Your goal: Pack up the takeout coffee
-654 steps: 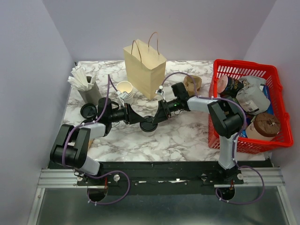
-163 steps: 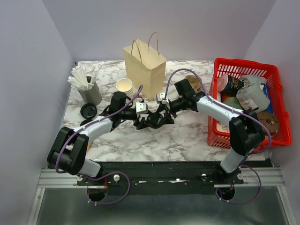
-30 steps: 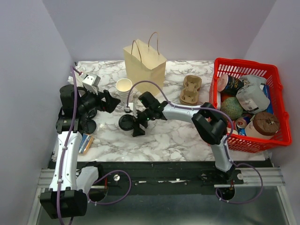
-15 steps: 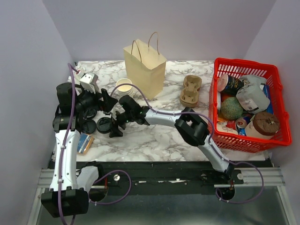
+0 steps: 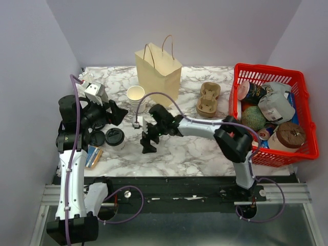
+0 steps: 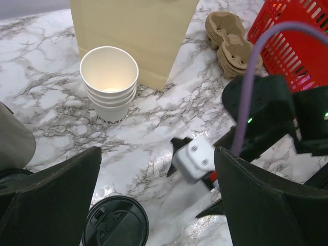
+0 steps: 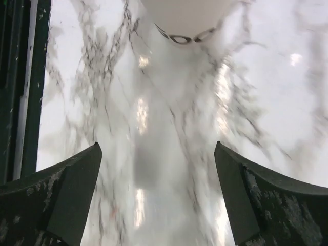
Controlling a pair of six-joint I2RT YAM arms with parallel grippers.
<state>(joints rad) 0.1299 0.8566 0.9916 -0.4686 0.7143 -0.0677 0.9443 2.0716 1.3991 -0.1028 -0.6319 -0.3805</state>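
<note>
White paper under a black lid, the takeout coffee (image 5: 115, 137) stands on the marble counter (image 5: 195, 148) toward its left side, apart from the paper bag (image 5: 159, 72). The left gripper (image 6: 158, 154) hovers near it, fingers spread wide and empty. The right gripper (image 7: 157, 146), just right of the cup, is also spread and holds nothing.

A robot lab cell: plain walls (image 5: 31, 51) box in a marble-print table (image 5: 195, 151) with rail-mounted arms (image 5: 72, 169).

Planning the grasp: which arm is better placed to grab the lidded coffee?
Probably right: the open right pincer sits low, takeout coffee centred ahead in its view. The left pincer hovers above it.
</note>
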